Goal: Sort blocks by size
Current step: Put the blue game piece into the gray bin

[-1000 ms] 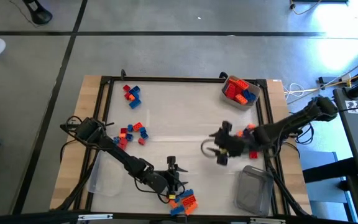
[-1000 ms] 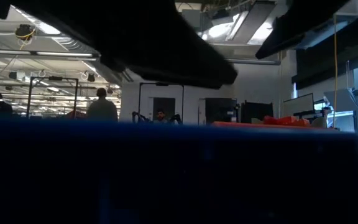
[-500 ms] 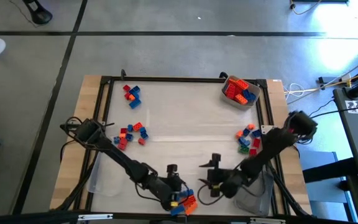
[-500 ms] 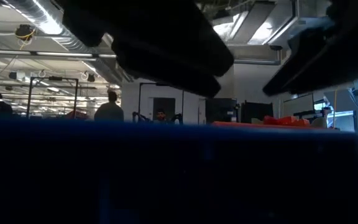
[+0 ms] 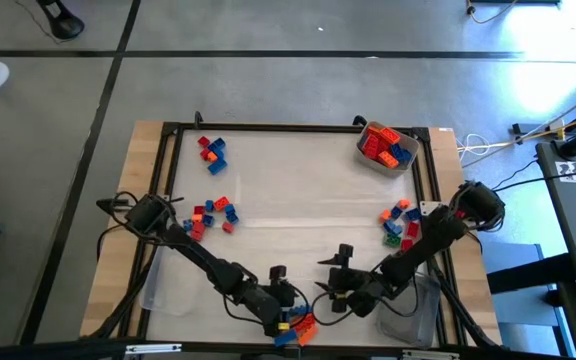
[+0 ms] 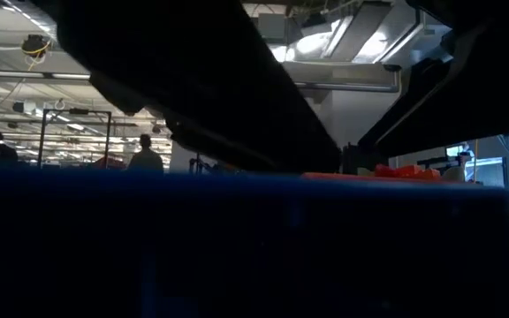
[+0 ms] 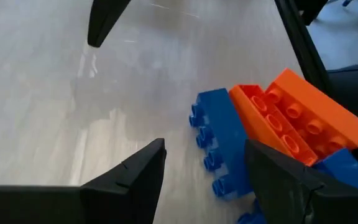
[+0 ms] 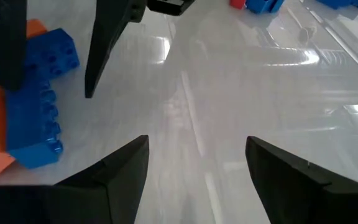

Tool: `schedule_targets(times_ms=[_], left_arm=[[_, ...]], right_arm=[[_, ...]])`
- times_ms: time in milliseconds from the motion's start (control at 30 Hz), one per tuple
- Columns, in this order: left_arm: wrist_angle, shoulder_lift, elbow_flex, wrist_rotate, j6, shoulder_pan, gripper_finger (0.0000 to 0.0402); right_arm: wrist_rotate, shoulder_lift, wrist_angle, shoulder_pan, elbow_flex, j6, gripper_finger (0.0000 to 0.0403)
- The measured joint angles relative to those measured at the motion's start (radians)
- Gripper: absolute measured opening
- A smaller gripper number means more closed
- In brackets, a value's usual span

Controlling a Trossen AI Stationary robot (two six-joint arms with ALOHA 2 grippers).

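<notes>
Near the table's front edge lies a small pile of blocks (image 5: 296,325): a long blue brick (image 7: 219,149) on its side with orange bricks (image 7: 291,118) leaning on it. My left gripper (image 5: 280,298) is open and low over this pile, its fingers (image 7: 135,180) on either side of the blue brick. My right gripper (image 5: 333,290) stands open just right of the pile, facing it, with bare table between its fingers (image 8: 117,174). In the low view a blue block (image 6: 237,247) right in front of the camera hides the table. My left gripper straddles the blue brick from above at a slant. One finger (image 7: 278,180) stands in front of the brick's end and the orange bricks. Whether it touches them I cannot tell.
Loose block groups lie at the far left (image 5: 211,152), mid left (image 5: 211,213) and right (image 5: 398,222). A tub with red and blue blocks (image 5: 386,146) stands at the far right. A clear tub (image 5: 408,305) sits under the right arm at the near right.
My right gripper has come down from the middle right of the table toward the near edge and the left, and has stopped beside the pile, still open. My left gripper has tipped and rolled a little over the pile, shifting a little toward the near edge and down. The blocks have not moved.
</notes>
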Motion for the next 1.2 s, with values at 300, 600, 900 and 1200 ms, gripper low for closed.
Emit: schedule_targets(times_ms=[300,600,900,1200], left_arm=[[-0.01,0.007,0.001,-0.007,0.034,0.034,0.0208],[-0.017,0.001,0.001,-0.016,0.105,0.088,0.0208],[-0.024,0.0,0.001,-0.016,0.125,0.131,0.0208],[-0.021,0.0,0.0,-0.017,0.124,0.13,0.0208]], right_arm=[[0.001,0.0,-0.002,0.0,0.0,0.0,0.0266],[0.0,-0.013,-0.011,0.0,0.0,-0.014,0.0266],[-0.207,-0.102,-0.012,0.007,0.002,-0.042,0.0266],[-0.244,0.015,0.051,-0.025,0.002,-0.039,0.0266]])
